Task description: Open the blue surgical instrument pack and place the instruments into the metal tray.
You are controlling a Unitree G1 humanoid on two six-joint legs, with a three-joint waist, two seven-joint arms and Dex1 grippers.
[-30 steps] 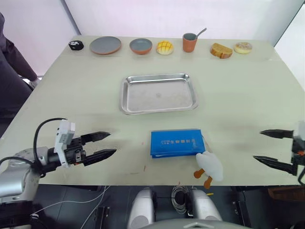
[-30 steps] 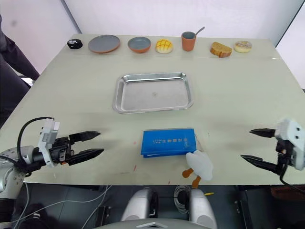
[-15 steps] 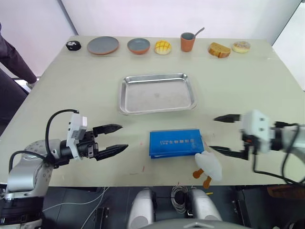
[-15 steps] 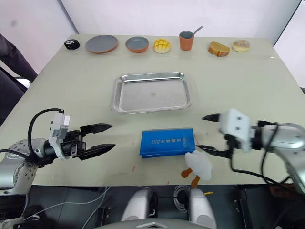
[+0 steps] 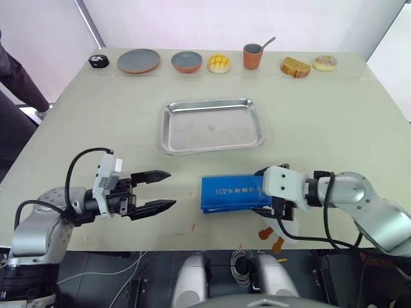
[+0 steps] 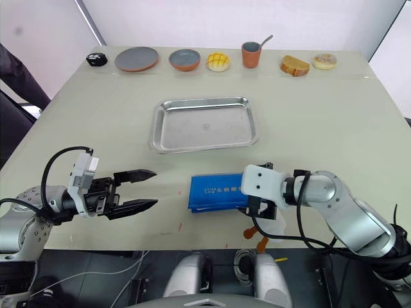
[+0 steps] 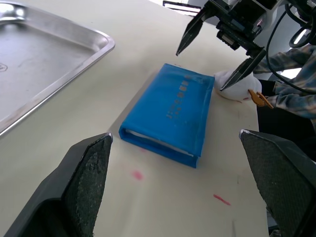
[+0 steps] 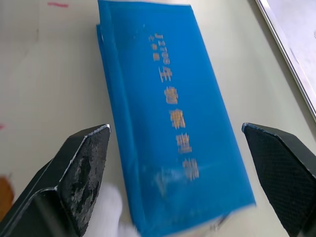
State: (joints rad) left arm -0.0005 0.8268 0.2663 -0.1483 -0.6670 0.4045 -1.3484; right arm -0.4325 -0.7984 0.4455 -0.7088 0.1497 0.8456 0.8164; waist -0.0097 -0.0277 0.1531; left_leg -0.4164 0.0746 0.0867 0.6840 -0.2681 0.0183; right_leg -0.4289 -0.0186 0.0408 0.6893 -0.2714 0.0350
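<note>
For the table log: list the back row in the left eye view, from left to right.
Small black object → grey plate → bowl → yellow bun → cup with spoon → cake slice → doughnut.

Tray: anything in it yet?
Empty. The tray shows only bare metal, no instruments. The pack lies shut and flat on the table nearer the robot, with both grippers open beside it.

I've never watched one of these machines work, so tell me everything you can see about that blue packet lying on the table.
The blue surgical instrument pack is a flat, bright-blue rectangular pouch, plastic-looking, with pale printed lettering on top. It lies closed and flat on the table, just nearer the robot than the metal tray. A paler layer shows along one folded edge. A white fluffy toy sits at its right corner. The right pincer is open at its right end; the left pincer is open, well clear.
</note>
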